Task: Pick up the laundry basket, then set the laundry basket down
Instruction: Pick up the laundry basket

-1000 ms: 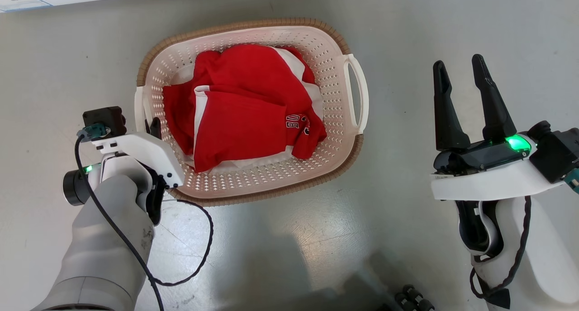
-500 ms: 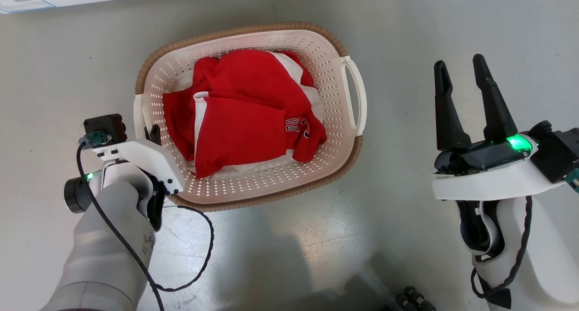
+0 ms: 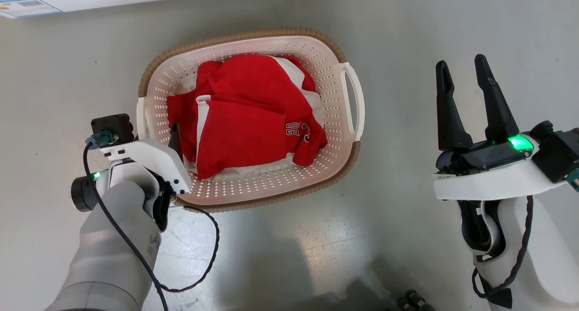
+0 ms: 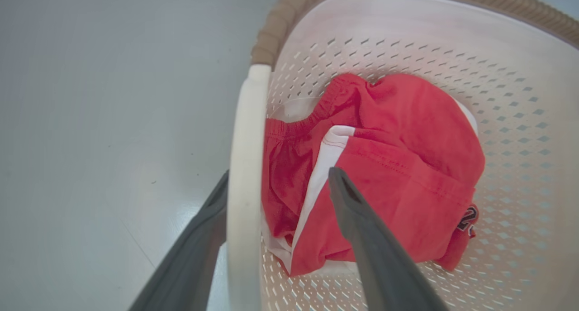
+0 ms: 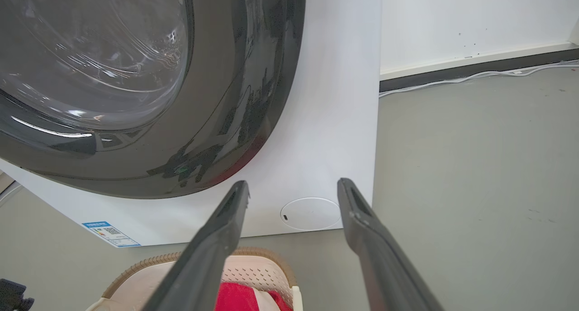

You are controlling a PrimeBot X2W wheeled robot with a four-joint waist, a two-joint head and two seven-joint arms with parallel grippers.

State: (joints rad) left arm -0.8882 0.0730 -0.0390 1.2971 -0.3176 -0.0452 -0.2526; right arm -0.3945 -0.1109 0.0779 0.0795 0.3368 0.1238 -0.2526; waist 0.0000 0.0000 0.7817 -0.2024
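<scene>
Around the left handle of the laundry basket, your left hand sits open, one finger each side; your right hand hangs open, empty.

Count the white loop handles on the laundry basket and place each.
2. Right handle of the laundry basket sits untouched; left handle lies between the left gripper's fingers.

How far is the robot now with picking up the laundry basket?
Done: the left gripper, open, straddles one white loop handle of the cream perforated plastic laundry basket. In hand: letting go of that handle, the grasp just opened. Left: drawing the left gripper away from the handle; the basket, already set down, sits on the grey floor, and the right gripper hangs open, apart from it.
</scene>
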